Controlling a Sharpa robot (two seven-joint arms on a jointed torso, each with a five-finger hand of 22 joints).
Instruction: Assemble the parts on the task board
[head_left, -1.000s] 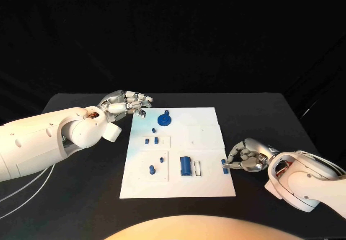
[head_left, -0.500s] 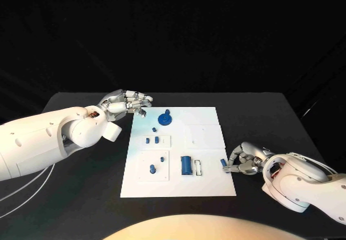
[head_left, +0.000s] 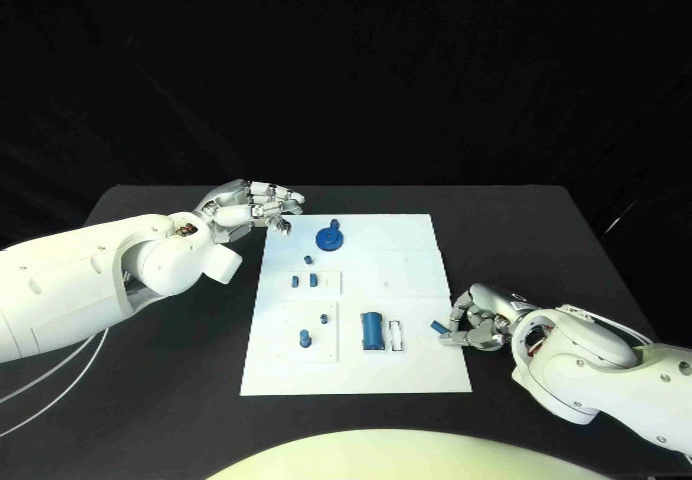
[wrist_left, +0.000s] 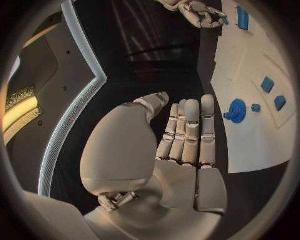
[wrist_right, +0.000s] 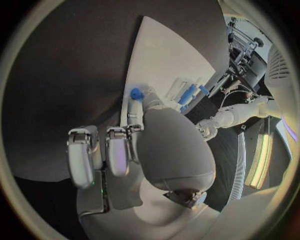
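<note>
Head view: right hand (head_left: 480, 325) pinches blue part (head_left: 438, 326) over board's (head_left: 411, 375) right edge.

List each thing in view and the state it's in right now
Left hand: open, holding nothing, beside the board's far left corner.
Right hand: pinching a small blue part over the board's right edge.
Board: flat on the table.
Round part: on the board's far end.
Cylinder: lying on the board.
</note>
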